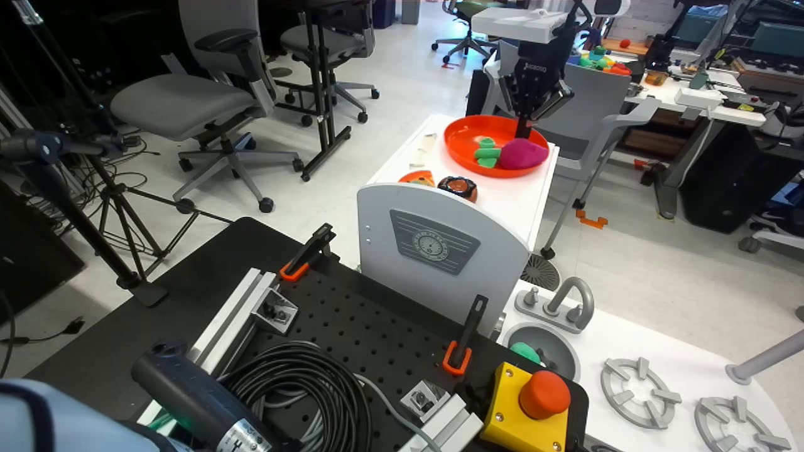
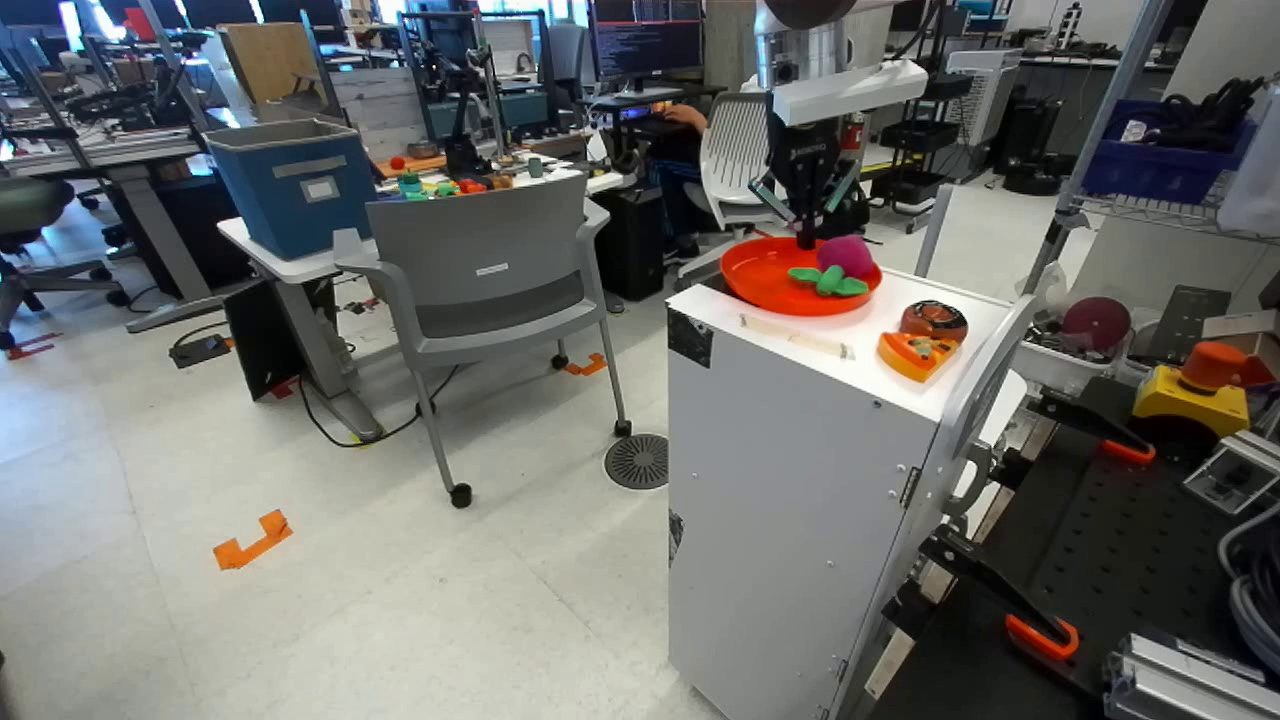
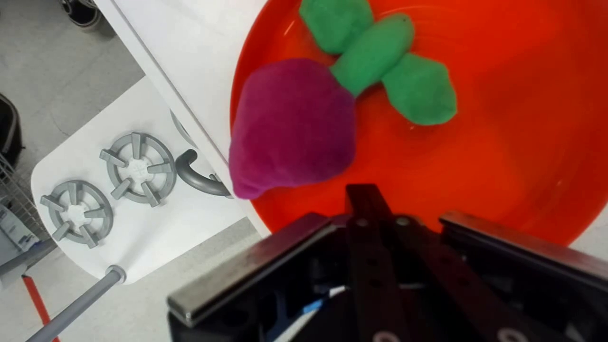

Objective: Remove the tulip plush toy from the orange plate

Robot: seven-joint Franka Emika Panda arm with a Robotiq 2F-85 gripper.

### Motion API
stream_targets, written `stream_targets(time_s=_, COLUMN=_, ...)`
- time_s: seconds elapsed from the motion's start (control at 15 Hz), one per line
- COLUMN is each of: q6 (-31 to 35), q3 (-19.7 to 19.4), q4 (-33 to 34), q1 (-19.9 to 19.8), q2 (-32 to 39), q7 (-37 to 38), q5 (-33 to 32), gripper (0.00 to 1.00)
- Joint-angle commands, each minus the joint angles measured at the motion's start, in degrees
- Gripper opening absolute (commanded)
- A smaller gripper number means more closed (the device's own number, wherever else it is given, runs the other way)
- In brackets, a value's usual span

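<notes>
Jaws of my gripper [image 3: 365, 195] are pinched together over the plate [image 3: 522, 156]; whether they touch it, I can't tell. That one plate holds one tulip [image 3: 294, 128], just beside the jaws, its magenta end at the rim. Farther from the jaws, outside the plate, I count one wedge [image 2: 916, 355] and one brown round thing [image 2: 936, 320]. Well apart from the jaws I see one sink [image 1: 554, 336], a green piece [image 1: 525, 352] in it, and one blue bin [image 2: 300, 205].
</notes>
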Motion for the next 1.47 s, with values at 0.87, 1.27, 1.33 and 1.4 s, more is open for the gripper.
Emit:
stream_targets(time_s=0.87, q6=5.08, q3=-0.82, q4=-3.50, q1=0.78, q2=-1.46, q7=2.15, q5=-0.05, gripper=1.00)
stream_targets(time_s=1.27, q6=6.30, q3=-0.86, q4=-4.51, q1=0.81, q2=-1.40, q7=2.02, q5=0.02, gripper=1.00)
stream_targets(time_s=1.33, q6=6.34, q3=-0.88, q4=-4.62, q1=0.84, q2=-1.44, q7=2.05, q5=-0.02, gripper=1.00)
stream_targets(time_s=1.4, q6=6.23, q3=-0.87, q4=-4.61, q1=0.83, q2=-1.42, q7=2.01, q5=0.00, gripper=1.00)
